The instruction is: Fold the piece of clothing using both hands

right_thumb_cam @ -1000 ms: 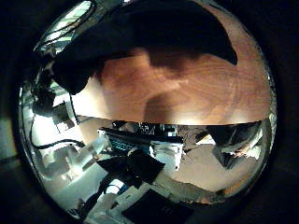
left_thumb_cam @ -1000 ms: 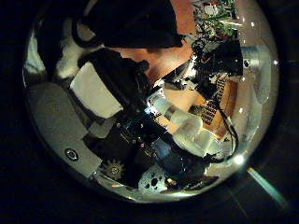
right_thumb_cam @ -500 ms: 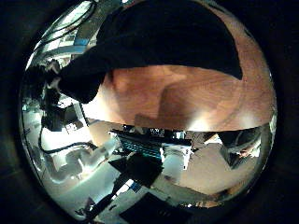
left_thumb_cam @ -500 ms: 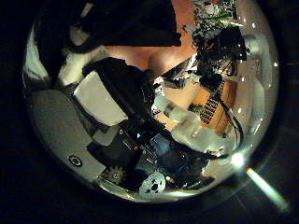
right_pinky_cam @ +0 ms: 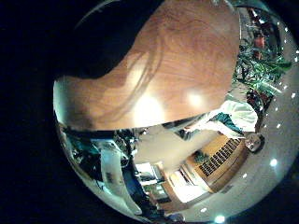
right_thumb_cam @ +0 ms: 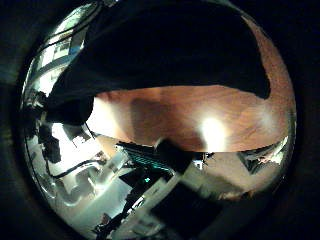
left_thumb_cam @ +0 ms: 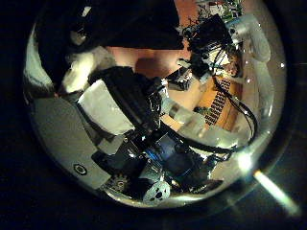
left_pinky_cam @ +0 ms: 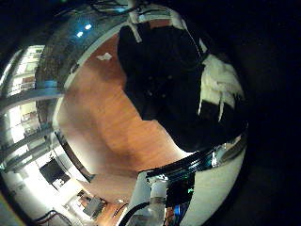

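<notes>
A dark piece of clothing (left_pinky_cam: 160,85) lies bunched on the wooden table (left_pinky_cam: 103,113). My left hand (left_pinky_cam: 221,85) sits right on it, with its fingers (left_thumb_cam: 115,96) curled into the cloth (left_thumb_cam: 125,34). Seen from the left palm, my right hand (left_thumb_cam: 216,43) hangs above the table beyond the cloth, its fingers loose and holding nothing. From the right palm the clothing (right_thumb_cam: 170,50) fills the far half of the picture and lies close, with bare table (right_thumb_cam: 190,115) between it and the hand. The cloth's edge (right_pinky_cam: 112,37) also shows beside the table top (right_pinky_cam: 177,65).
The table's front edge (right_thumb_cam: 180,145) runs just past the bare wood. Shelves and room clutter (right_pinky_cam: 210,159) stand beyond the table. A plant (right_pinky_cam: 257,65) stands at one side.
The clothing has grown larger in the right thumb side palm view, so that hand has come closer to it. In the left thumb side palm view the right hand has moved nearer.
</notes>
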Motion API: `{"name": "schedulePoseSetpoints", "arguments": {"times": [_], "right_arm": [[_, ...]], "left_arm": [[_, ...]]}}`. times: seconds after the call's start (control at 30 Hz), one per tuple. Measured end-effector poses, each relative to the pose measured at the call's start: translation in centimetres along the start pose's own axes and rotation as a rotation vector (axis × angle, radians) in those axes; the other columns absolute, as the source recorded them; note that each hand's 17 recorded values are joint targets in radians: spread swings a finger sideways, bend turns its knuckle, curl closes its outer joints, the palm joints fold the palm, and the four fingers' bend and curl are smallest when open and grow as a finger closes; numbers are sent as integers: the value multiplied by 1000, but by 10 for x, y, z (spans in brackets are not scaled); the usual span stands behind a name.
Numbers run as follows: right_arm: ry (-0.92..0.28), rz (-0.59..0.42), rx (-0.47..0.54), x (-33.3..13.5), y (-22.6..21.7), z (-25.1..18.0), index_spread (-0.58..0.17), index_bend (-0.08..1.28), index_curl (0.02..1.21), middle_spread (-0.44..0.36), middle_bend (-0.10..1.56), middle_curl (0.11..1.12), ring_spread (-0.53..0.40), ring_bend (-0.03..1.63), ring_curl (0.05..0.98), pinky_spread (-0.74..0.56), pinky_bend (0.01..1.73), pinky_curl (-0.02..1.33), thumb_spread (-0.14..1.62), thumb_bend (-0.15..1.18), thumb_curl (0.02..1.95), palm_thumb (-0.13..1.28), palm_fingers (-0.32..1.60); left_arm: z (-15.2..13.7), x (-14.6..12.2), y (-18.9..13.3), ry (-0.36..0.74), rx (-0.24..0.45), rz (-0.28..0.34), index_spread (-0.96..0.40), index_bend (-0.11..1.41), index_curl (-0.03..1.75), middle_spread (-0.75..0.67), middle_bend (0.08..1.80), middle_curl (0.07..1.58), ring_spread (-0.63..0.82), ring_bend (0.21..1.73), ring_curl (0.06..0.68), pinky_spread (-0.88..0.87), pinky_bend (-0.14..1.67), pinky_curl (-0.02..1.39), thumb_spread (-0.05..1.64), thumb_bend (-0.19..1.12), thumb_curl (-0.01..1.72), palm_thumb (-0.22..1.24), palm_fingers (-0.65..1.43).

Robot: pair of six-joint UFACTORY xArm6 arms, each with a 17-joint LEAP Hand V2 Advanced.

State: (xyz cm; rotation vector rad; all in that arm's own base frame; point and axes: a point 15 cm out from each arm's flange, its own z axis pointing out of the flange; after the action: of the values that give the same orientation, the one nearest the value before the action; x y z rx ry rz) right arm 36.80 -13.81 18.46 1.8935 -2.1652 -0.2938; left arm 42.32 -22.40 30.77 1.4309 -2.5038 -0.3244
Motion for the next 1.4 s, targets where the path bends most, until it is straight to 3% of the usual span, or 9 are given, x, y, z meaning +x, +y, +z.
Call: {"name": "schedulePoseSetpoints", "arguments": {"times": [0.07,0.13,0.3,0.5,0.73,1.13,1.27,1.4], "right_arm": [[13,15,49,2,-12,-4,-386,277,334,-220,502,485,-218,847,365,-196,717,332,1057,25,337,604,1301],[18,19,82,4,-17,-9,-403,456,426,-240,649,560,-231,929,434,-249,839,407,1143,60,339,679,1425],[17,22,134,5,-8,-35,-416,730,591,-253,911,698,-245,1126,540,-275,1066,530,1323,115,346,784,1259],[-11,-26,99,-19,30,-62,-400,896,732,-248,1064,801,-252,1263,625,-266,1227,637,1408,131,361,837,1107],[-102,-114,146,-53,70,-105,-382,951,830,-238,1138,864,-251,1324,679,-248,1281,715,1434,118,375,861,1037],[-93,-161,158,-46,129,-131,-372,959,921,-228,1171,911,-245,1358,718,-231,1289,797,1441,79,392,875,990],[-101,-137,161,-32,131,-129,-372,953,942,-226,1176,919,-245,1363,725,-229,1283,816,1443,67,397,879,981],[-121,-106,119,-23,119,-106,-373,952,960,-224,1183,926,-246,1362,733,-240,1272,832,1445,56,401,884,970]], "left_arm": [[0,-4,2,5,-6,0,-760,238,1095,-552,1020,853,-422,1404,546,-560,1284,608,1577,1029,1250,343,1121],[-1,-8,7,11,-16,0,-762,235,1098,-554,1018,854,-422,1403,546,-560,1284,608,1576,1036,1254,339,1121],[-8,-21,29,27,-35,-7,-767,230,1105,-556,1014,858,-422,1403,547,-560,1284,608,1575,1048,1263,329,1121],[-14,-27,54,39,-69,-5,-772,224,1112,-562,1006,864,-422,1402,547,-560,1284,607,1574,1063,1273,316,1122],[-15,-21,85,53,-158,21,-777,219,1118,-567,1000,870,-422,1401,547,-560,1283,607,1573,1070,1289,298,1123],[-47,-15,156,5,-251,23,-783,211,1124,-571,995,878,-424,1402,550,-561,1280,607,1571,1081,1309,276,1127],[-55,-24,157,-56,-244,7,-786,219,1127,-571,991,879,-425,1400,551,-561,1279,606,1571,1086,1314,273,1129],[-50,-40,129,-127,-195,-22,-788,225,1128,-571,987,881,-425,1399,551,-563,1282,608,1571,1096,1314,278,1129]]}}
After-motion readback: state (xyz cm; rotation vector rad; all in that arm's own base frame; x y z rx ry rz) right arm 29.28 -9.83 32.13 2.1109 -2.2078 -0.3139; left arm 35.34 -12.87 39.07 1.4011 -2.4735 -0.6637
